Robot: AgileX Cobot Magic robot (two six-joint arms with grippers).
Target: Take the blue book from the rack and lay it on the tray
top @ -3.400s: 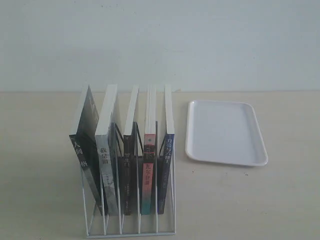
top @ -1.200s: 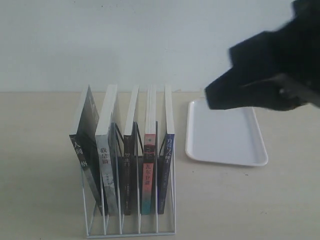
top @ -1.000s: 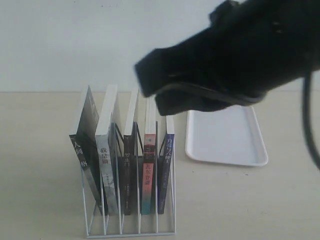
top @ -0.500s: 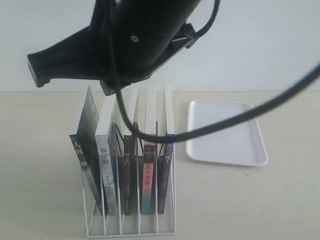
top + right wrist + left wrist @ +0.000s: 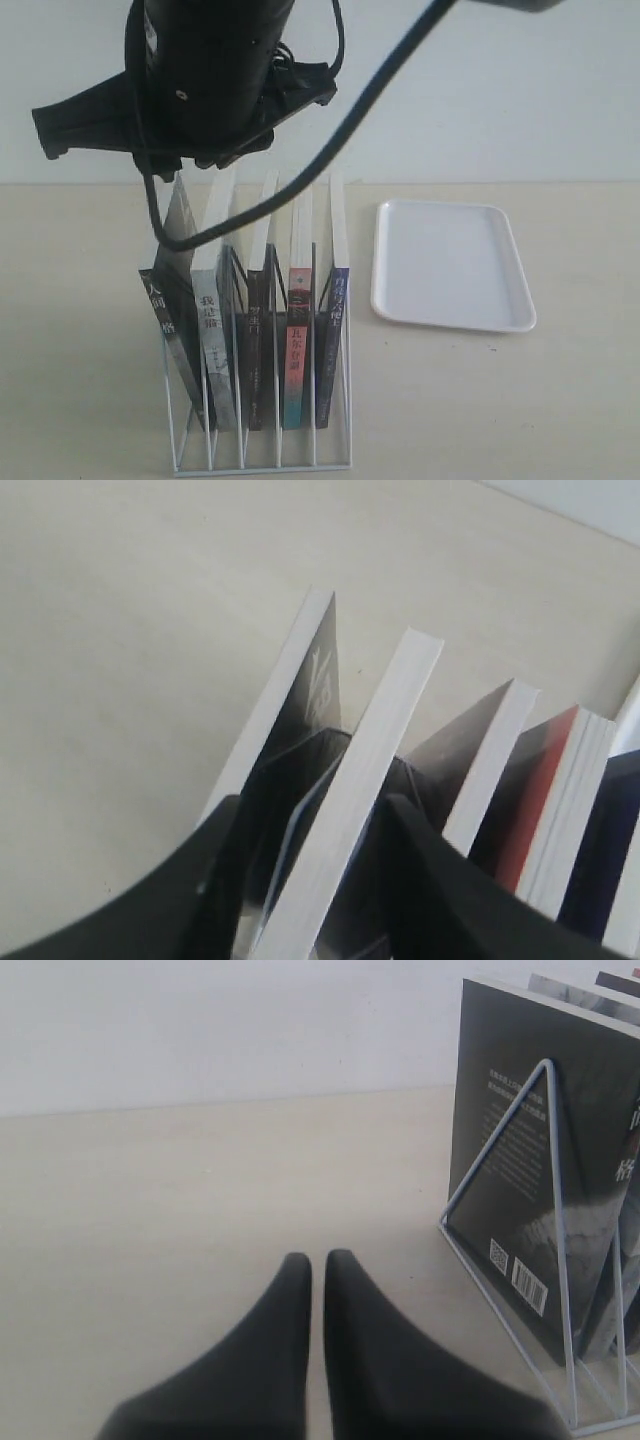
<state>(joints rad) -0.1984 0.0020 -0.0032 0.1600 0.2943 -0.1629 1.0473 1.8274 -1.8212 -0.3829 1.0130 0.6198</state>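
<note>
1. Reaching step: the right gripper (image 5: 313, 825), jaws spread, straddles the grey-spined book (image 5: 212, 310).
2. The blue book (image 5: 335, 300) stands in the rack (image 5: 260, 465), in the slot nearest the tray (image 5: 450, 265).
3. Next, I judge it must lower onto the grey-spined book, then close.

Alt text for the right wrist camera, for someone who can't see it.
The open right gripper straddles the white page edge of an upright book, one finger on each side. More books fan beside it, including a red-covered book and the blue book.
</note>
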